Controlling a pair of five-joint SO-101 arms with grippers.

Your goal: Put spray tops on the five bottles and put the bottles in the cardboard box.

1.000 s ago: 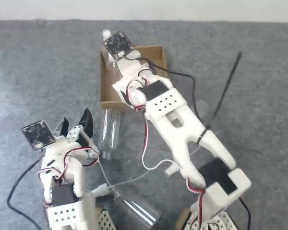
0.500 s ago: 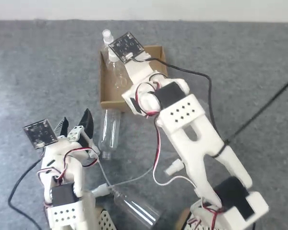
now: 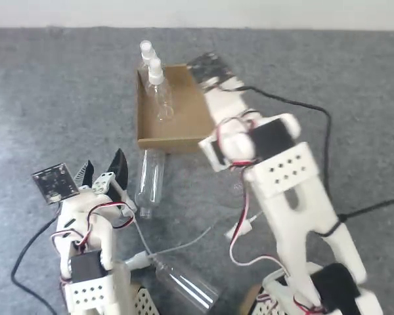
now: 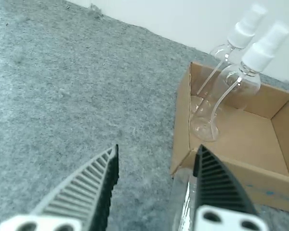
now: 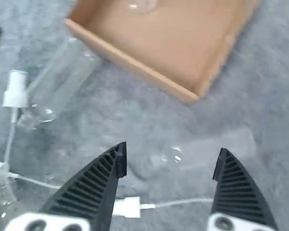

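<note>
The right fingers hang wide apart, holding nothing, over the grey counter, just off the near wall of the cardboard box. In the gap between them an uncapped clear bottle lies on its side, faint against the felt. Its long axis seems to run from one finger toward the other, not across the gap. Closing as they stand would probably press on its ends, so the wrist likely has to turn first. A loose spray top lies just beside it toward the bottom of the right wrist frame, its tube trailing to the right.

The left fingers are also apart and empty, at the lower left of the high view. A second open bottle lies just to their right, lengthwise up and down the frame and pointing at the box. The right arm is the nearer one to the faint bottle. Two spray-topped bottles stand at the box's upper left corner.
</note>
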